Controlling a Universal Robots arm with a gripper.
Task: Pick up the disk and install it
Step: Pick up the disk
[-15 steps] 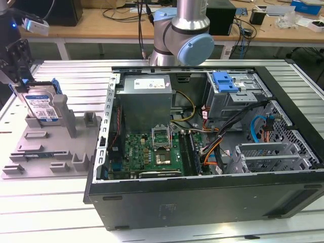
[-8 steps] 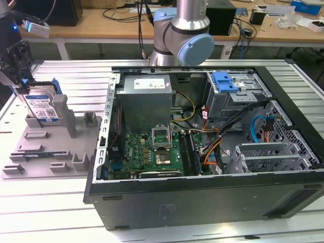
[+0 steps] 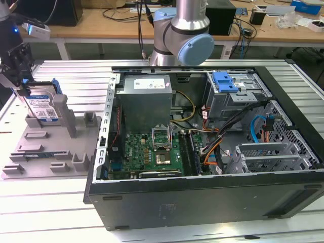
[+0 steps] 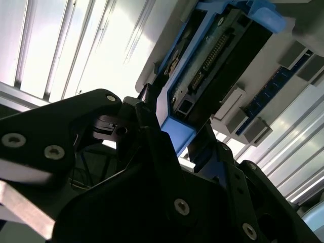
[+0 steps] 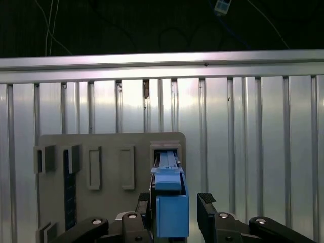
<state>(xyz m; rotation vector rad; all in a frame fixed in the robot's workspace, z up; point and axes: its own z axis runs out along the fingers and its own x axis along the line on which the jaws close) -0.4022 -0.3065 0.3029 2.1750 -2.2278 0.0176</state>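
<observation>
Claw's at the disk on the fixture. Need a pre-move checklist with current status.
1. Claw straddles the disk: ok. The blue carrier sits between the fingers in the first wrist view.
2. Claw shut on disk: not ok. A gap shows beside one finger.
3. Disk upright in the grey fixture: ok.
4. Computer case open, insides exposed: ok.
5. Drive bay free of cables: cannot tell.
</observation>
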